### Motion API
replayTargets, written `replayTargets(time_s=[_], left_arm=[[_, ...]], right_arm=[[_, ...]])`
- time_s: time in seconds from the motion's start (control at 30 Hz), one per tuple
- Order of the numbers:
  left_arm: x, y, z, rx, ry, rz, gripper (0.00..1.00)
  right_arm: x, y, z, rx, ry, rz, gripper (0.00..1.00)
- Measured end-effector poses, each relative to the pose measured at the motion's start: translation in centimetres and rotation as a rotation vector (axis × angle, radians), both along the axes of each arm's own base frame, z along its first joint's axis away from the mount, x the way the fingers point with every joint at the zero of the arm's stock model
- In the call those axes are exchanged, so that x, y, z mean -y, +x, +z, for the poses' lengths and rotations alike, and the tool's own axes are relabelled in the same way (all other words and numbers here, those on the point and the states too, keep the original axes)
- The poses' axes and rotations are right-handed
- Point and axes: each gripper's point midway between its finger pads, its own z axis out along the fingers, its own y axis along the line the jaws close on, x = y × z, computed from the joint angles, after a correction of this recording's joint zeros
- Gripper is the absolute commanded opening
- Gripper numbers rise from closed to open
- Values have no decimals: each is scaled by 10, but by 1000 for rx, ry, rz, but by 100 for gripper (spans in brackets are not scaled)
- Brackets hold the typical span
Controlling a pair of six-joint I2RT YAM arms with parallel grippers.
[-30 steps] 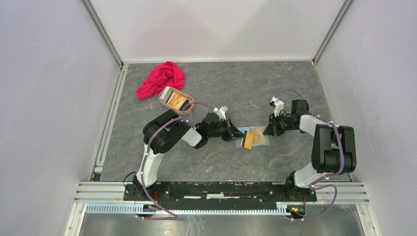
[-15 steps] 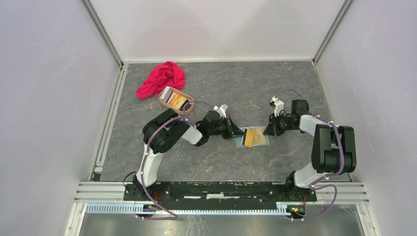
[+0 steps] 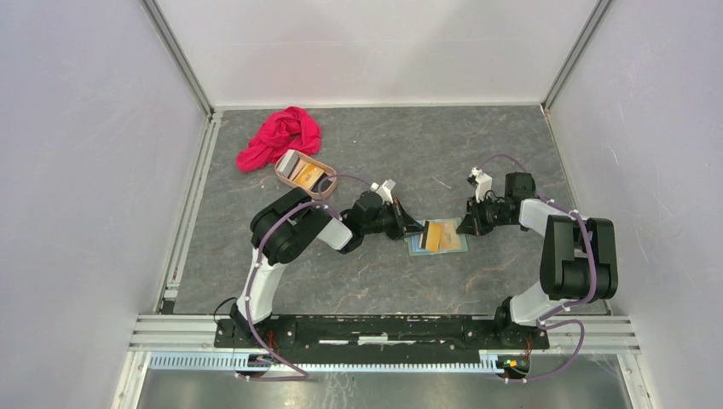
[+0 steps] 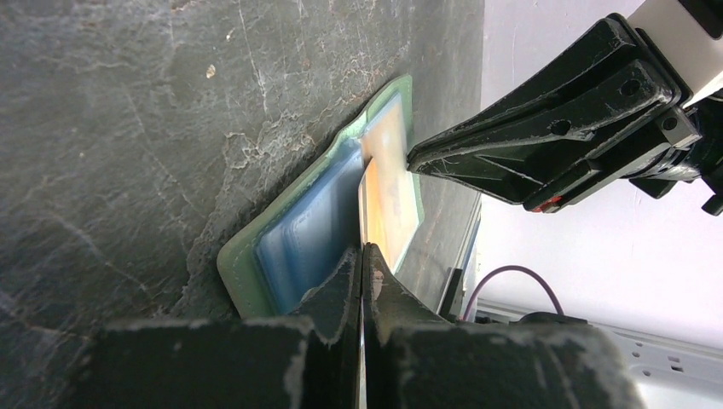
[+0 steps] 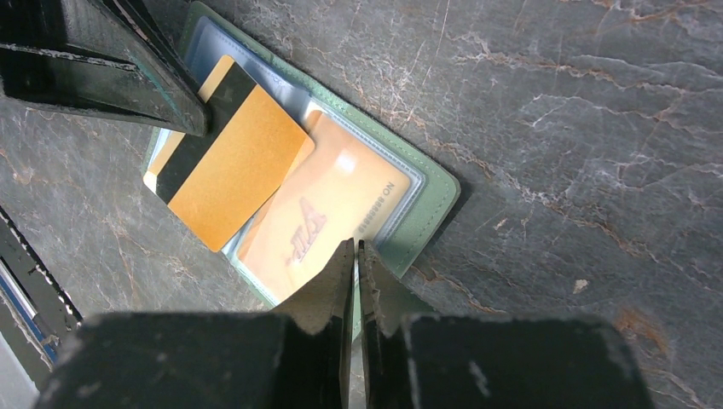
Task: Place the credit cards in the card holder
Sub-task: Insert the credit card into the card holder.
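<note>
One orange-gold card (image 5: 230, 170), pinched by the left hand (image 4: 362, 256), slants over the open card holder (image 5: 430, 200) at the table's (image 3: 384, 136) middle; right hand (image 5: 355, 251) pinches the holder's edge.

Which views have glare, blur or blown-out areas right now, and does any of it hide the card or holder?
Top external: even light, sharp, only soft shadows; card holder small but clear. Left wrist: own left gripper soft in the foreground, white wall blown out, holder readable. Right wrist: sharp on the orange card, mild sheen on the holder's clear pocket, nothing hidden.
</note>
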Motion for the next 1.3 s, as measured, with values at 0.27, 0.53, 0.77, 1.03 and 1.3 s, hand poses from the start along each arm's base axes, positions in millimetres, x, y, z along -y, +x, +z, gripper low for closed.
replayTargets(time_s=[0.27,0.53,0.77,1.03,1.3], left_arm=[[0,5,1,17,-5,26,2],[4,7,1,35,0,55,2],[8,6,0,48,9,78,2],[10,5,-1,68,15,112,2],[13,6,-1,85,19,141,2]], right_arm=[[0,0,0,0,0,0,10],[0,0,0,0,0,1,10],[-1,0,0,0,1,5,10],[-1,0,0,1,0,5,10],[-1,0,0,2,0,5,10]])
